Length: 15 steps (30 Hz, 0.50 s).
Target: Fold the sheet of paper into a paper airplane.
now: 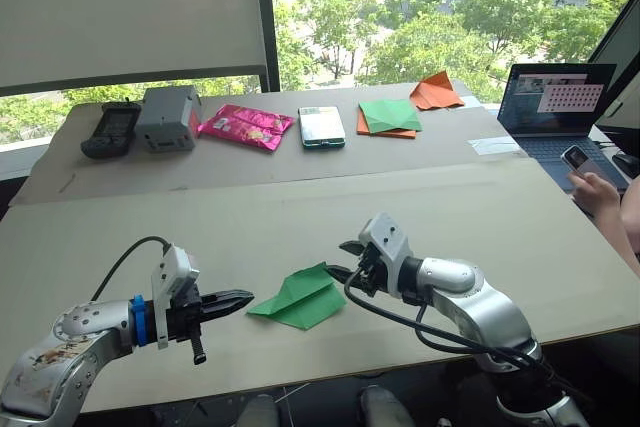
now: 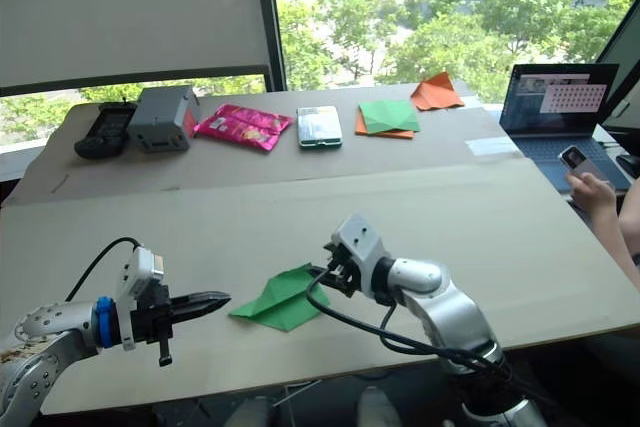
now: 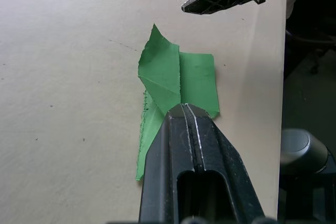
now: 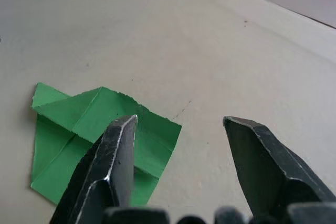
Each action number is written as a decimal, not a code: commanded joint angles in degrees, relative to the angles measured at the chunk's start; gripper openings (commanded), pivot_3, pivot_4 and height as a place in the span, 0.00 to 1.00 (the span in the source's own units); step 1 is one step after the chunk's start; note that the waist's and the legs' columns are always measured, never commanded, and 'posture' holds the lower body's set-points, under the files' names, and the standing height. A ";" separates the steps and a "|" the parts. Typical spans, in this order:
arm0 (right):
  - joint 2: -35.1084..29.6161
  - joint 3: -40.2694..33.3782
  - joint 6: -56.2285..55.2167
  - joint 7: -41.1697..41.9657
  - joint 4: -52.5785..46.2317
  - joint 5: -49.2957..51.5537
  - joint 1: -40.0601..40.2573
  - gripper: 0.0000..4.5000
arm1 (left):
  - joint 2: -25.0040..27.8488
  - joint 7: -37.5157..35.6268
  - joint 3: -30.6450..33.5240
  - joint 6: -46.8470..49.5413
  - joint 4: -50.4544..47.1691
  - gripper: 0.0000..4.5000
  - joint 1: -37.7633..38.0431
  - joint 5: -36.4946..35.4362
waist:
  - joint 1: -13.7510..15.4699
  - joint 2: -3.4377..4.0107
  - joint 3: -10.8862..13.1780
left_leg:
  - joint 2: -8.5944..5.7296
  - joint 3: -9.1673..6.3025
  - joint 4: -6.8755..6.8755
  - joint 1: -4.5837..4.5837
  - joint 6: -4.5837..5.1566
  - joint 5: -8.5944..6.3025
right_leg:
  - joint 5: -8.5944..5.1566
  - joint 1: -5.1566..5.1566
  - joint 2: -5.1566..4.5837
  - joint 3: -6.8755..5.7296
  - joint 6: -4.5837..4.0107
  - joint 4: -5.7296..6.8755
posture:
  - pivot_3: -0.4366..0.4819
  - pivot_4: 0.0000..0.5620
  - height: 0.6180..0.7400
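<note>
The sheet of paper (image 1: 298,298), bright green and partly folded with creases showing, lies flat on the worktop (image 1: 480,217) near its front edge, right between the two arms. The left tool (image 1: 236,300) hovers just beside the paper's pointed left end, its fingers pressed together and holding nothing. The right tool (image 4: 178,129) sits at the paper's right edge, fingers spread wide, empty, one finger (image 4: 118,150) over the green corner.

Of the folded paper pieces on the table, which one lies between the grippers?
The bright green sheet of paper near the front edge; the lighter green square and orange piece lie at the far side.
</note>
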 commanded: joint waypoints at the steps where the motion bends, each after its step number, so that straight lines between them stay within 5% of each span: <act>1: -1.45 0.92 -6.07 5.12 7.36 -0.07 -4.73 0.98 | -0.60 -0.04 -0.74 0.18 -0.44 0.00 -1.35 -1.08 | -0.07 -0.01 0.01 | 0.00 0.00 0.03 0.00 0.00 0.00 | 0.00 0.00 0.00 0.01 0.00 0.00 | 0.48 0.27 0.93; 15: 2.78 2.61 -9.73 21.90 27.13 4.74 -14.62 1.00 | -1.25 0.63 -1.87 1.18 -2.25 0.00 0.22 -1.97 | -0.09 0.03 -0.02 | 0.00 0.00 0.04 0.05 0.45 0.28 | 0.09 0.19 0.16 0.15 0.05 0.08 | 0.48 0.27 0.93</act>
